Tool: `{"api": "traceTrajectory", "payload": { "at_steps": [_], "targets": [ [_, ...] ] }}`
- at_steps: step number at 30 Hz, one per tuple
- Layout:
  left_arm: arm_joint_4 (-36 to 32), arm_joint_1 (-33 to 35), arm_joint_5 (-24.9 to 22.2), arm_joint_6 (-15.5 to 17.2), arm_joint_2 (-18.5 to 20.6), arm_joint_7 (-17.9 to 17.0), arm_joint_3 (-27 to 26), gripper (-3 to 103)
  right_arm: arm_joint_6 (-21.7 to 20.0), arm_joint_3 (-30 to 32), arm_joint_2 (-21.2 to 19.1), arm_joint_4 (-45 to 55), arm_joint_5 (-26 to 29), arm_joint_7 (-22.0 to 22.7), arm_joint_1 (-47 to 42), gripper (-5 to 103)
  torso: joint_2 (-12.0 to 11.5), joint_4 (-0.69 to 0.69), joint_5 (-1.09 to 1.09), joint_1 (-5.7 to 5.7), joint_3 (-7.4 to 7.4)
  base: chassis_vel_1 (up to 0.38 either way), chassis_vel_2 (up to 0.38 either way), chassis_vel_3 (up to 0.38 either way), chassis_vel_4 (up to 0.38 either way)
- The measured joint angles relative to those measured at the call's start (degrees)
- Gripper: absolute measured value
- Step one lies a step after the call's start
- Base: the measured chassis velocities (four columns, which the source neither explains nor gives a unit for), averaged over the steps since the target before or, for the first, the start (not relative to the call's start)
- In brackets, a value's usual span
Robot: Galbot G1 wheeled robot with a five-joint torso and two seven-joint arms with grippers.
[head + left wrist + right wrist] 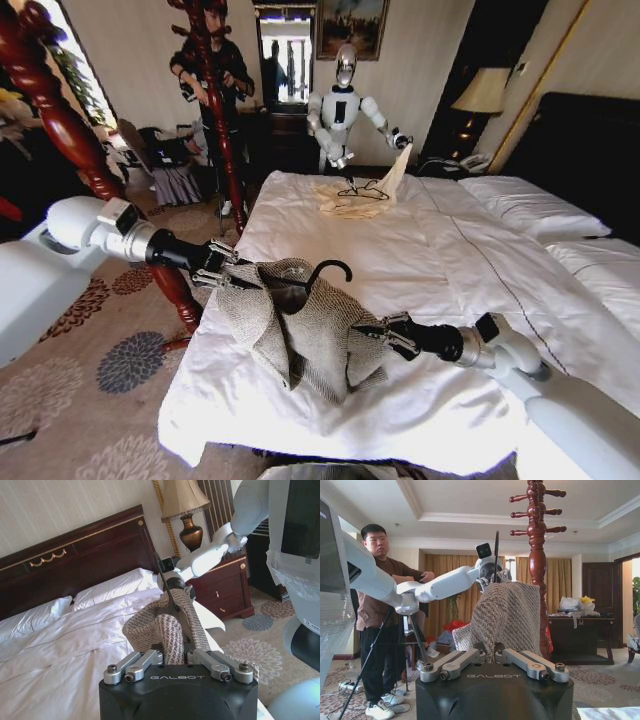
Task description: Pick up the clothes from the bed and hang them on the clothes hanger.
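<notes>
The clothes, a grey-beige ribbed cardigan (305, 335), drape over the thin black clothes hanger, whose hook (331, 268) curves up above the neckline. Both hang over the near left part of the white bed (430, 270). My left gripper (236, 278) is closing on one shoulder of the cardigan (172, 627). At the other shoulder my right gripper (366, 331) is shut on the knit (507, 615). The hanger's black stem (168, 590) rises between the two grippers (172, 655) (487, 655). Most of the hanger bar is hidden under the cloth.
A carved red-brown wooden coat stand (60, 130) rises at my left, beside the bed's corner. Across the bed another robot (343, 110) holds a pale cream garment (365, 195) on a hanger. Pillows (530, 205), dark headboard (75, 550), nightstand with lamp (220, 587).
</notes>
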Motion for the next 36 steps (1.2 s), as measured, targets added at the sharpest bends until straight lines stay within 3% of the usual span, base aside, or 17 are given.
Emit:
{"api": "traceTrajectory", "payload": {
  "at_steps": [2,7,14,22,29,34,36],
  "targets": [
    [0.34,-2.63,0.06,0.26,-0.43,-0.08,3.19,9,0.04,0.02,-0.01,-0.06,-0.17,-0.21,0.06,3,0.00,0.00,0.00,0.00,0.00,0.000,0.000,0.000,0.000],
    [0.74,-7.93,0.76,0.60,-2.38,-0.14,10.26,7,0.07,0.14,0.14,-0.02,-0.39,-0.50,0.25,3,0.00,-0.01,0.00,0.00,0.00,0.000,0.000,0.000,0.000],
    [1.78,-10.06,1.92,1.06,-4.43,-0.19,13.16,7,0.17,1.01,-0.02,0.33,-0.29,-0.68,-0.22,3,0.00,-0.01,0.00,0.00,0.00,0.000,0.000,0.000,0.000],
    [2.68,-7.39,2.64,0.87,-3.61,-0.20,10.35,4,0.31,1.04,-0.39,-0.05,0.14,0.00,0.01,3,0.00,0.00,-0.01,0.00,0.00,0.000,0.000,0.000,0.000],
    [1.15,-2.08,2.31,0.16,-0.16,1.03,3.20,20,0.26,0.29,-0.45,-1.00,2.01,1.86,0.97,3,0.00,0.01,0.00,0.00,0.00,0.000,0.000,0.000,0.000],
    [0.52,0.55,2.30,0.10,0.43,1.48,0.59,23,0.11,-0.37,-0.52,-1.25,2.44,2.30,2.12,3,0.00,0.02,-0.02,0.00,-0.01,0.000,0.000,0.000,0.000],
    [0.49,0.56,2.31,0.15,-0.22,1.45,0.83,20,0.04,-1.06,-0.52,-1.24,2.44,2.53,2.83,3,0.00,0.00,0.00,0.00,-0.01,0.000,0.000,0.000,0.000]
  ]
}}
